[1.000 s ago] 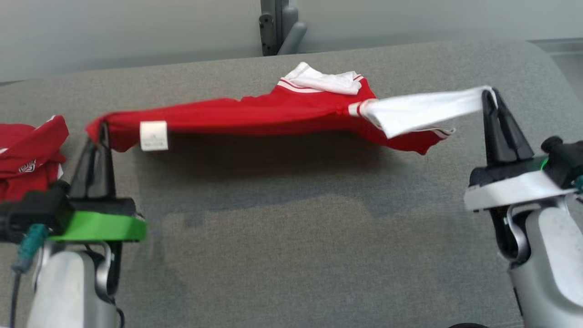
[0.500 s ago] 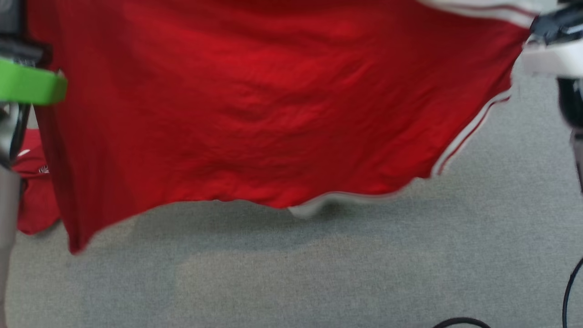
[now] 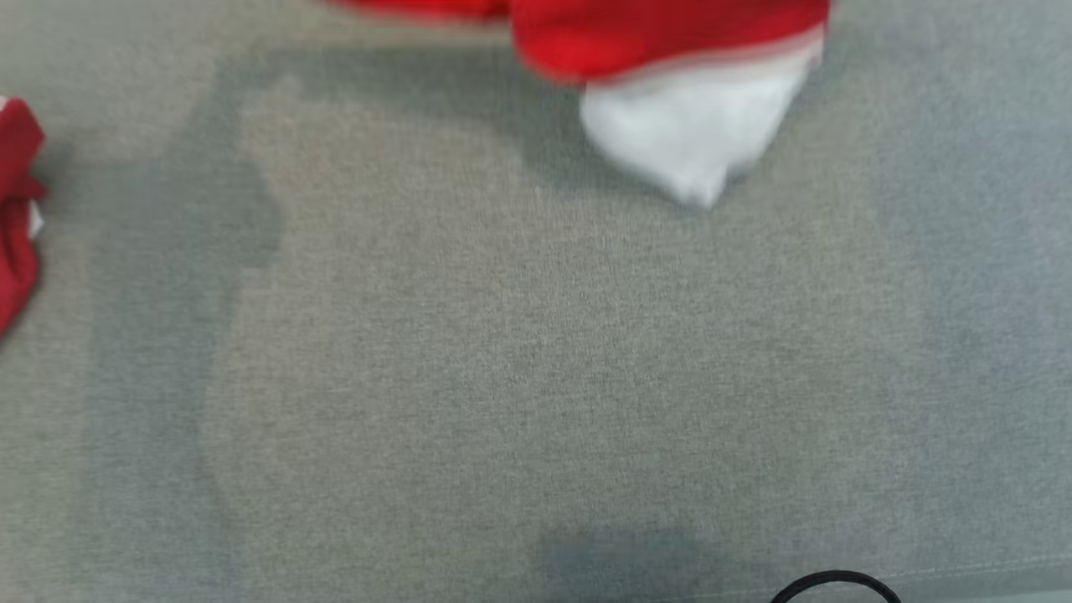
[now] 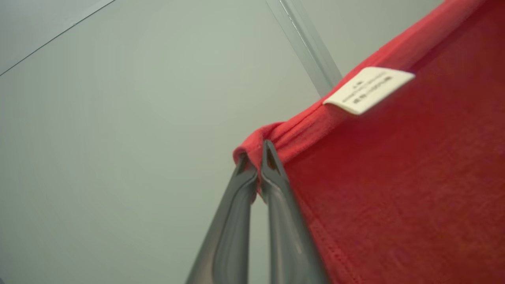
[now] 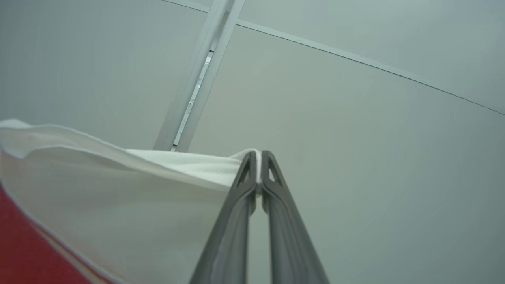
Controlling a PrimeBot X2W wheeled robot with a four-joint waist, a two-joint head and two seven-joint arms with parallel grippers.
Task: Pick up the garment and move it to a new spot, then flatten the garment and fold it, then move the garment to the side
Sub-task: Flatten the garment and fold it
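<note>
Now holds the garment (image 3: 670, 38) high off the bench (image 3: 536, 377), up at 12 o'clock, no longer sagging low. Keeps left fingers (image 4: 270, 169) clamped on its red hem (image 4: 300, 126), right fingers (image 5: 268, 169) on its white sleeve (image 5: 118, 189). Looks like swinging it out to spread it flat.

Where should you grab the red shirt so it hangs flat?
By its two ends, one from each side. The left claw pinches the red shirt at the hem corner near the white label; the right claw pinches the white sleeve edge. Floppy cloth would likely sag otherwise.
</note>
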